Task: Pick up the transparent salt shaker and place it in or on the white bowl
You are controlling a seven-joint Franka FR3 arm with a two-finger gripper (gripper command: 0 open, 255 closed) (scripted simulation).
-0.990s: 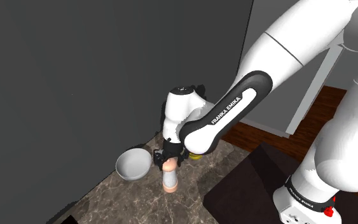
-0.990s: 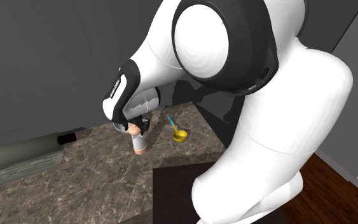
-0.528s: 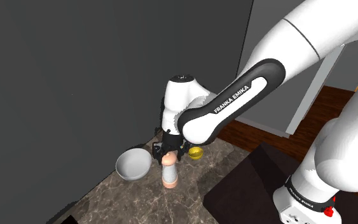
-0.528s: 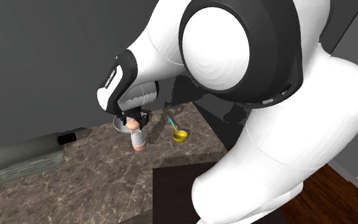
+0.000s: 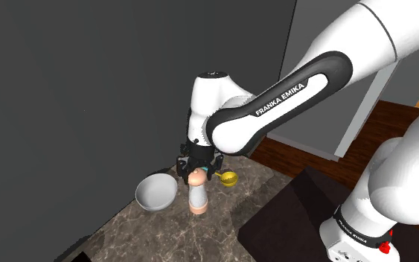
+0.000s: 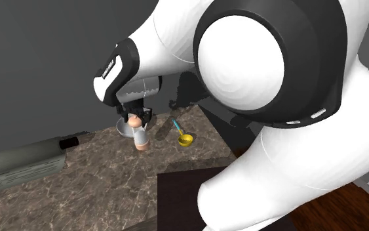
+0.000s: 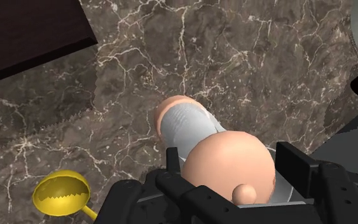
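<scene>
Hand (image 7: 231, 170) is clamped on the rounded peach cap (image 7: 225, 149) of the salt shaker (image 7: 187, 126), looks smooth and slippy, probably light, so gripping lower seems safer.

The bench (image 7: 247, 57) is dark brown marble with pale veins, faintly glossy. The salt shaker (image 7: 185, 127) has a translucent grey body between smooth, matt peach ends.
</scene>
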